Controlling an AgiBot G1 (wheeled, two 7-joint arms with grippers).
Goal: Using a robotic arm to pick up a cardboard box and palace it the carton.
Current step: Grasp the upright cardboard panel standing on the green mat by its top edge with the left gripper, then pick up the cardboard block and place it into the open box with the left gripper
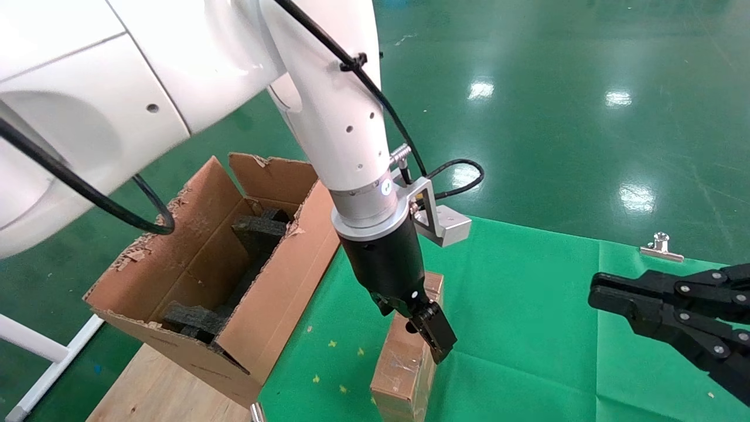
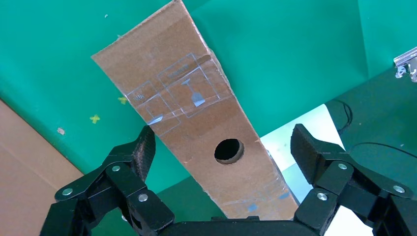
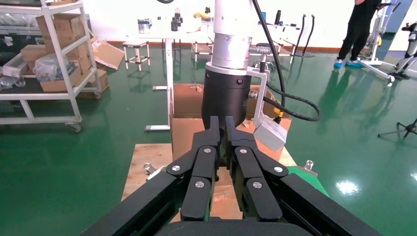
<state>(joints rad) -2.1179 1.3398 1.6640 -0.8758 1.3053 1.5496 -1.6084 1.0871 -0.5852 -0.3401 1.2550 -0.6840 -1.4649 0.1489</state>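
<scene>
Sitting on a wooden platform left of the table (image 1: 527,281), the carton (image 1: 275,305) gapes upward, ready to receive. The left gripper (image 2: 221,152) hovers over the cardboard box (image 1: 407,357), which stands on its narrow edge, jaws spread either side, apparently for pinching. The right gripper (image 3: 223,147) waits aside, jaws closed.

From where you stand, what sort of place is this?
Probably a factory floor or robot test lab: glossy green floor, a wheeled rack stacked with boxes, and work tables with gear along the far wall. A person stands at the back.
</scene>
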